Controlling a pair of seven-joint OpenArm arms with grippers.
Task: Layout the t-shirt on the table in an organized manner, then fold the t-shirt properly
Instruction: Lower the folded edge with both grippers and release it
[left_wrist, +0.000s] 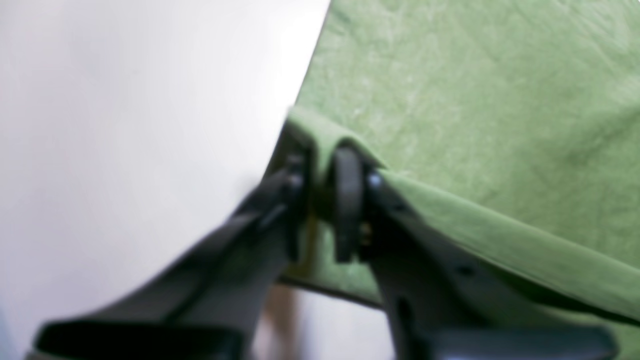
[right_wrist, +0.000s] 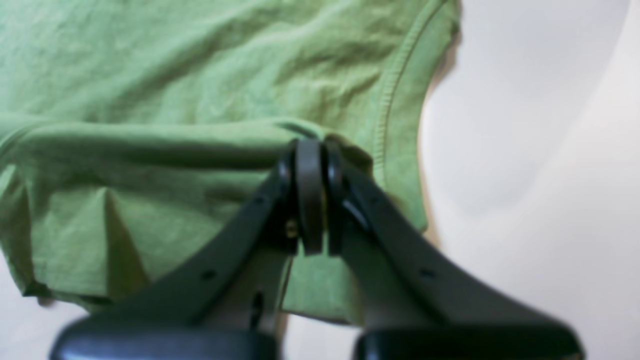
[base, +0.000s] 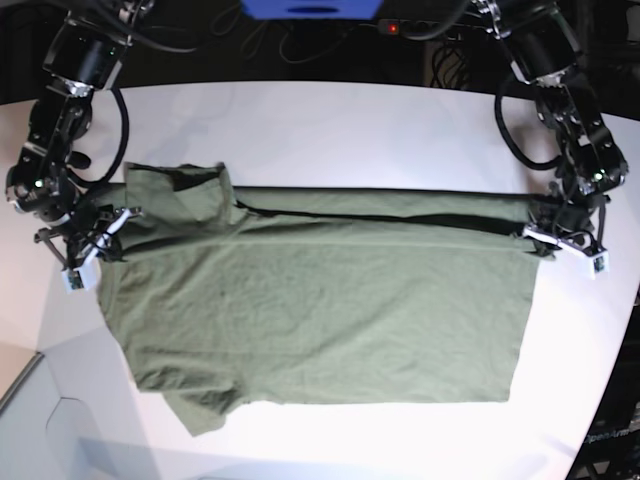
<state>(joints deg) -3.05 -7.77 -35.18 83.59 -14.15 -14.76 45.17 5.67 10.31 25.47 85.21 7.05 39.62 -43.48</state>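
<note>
The olive-green t-shirt (base: 320, 300) lies spread flat across the white table (base: 330, 130), its far long edge folded over toward the middle. My left gripper (base: 562, 240) is at the shirt's right end in the base view. Its jaws stand slightly parted in the left wrist view, with the folded edge of the t-shirt (left_wrist: 450, 100) draped over one finger (left_wrist: 347, 200). My right gripper (base: 92, 252) is at the shirt's left end by the sleeves. There its pads are pressed together on a raised fold of the t-shirt (right_wrist: 150, 90), close beside a stitched hem.
Both arms reach in from the back corners, with cables and a blue box (base: 312, 8) behind the table. The table's curved edge runs close to my left gripper on the right and drops off at the front left.
</note>
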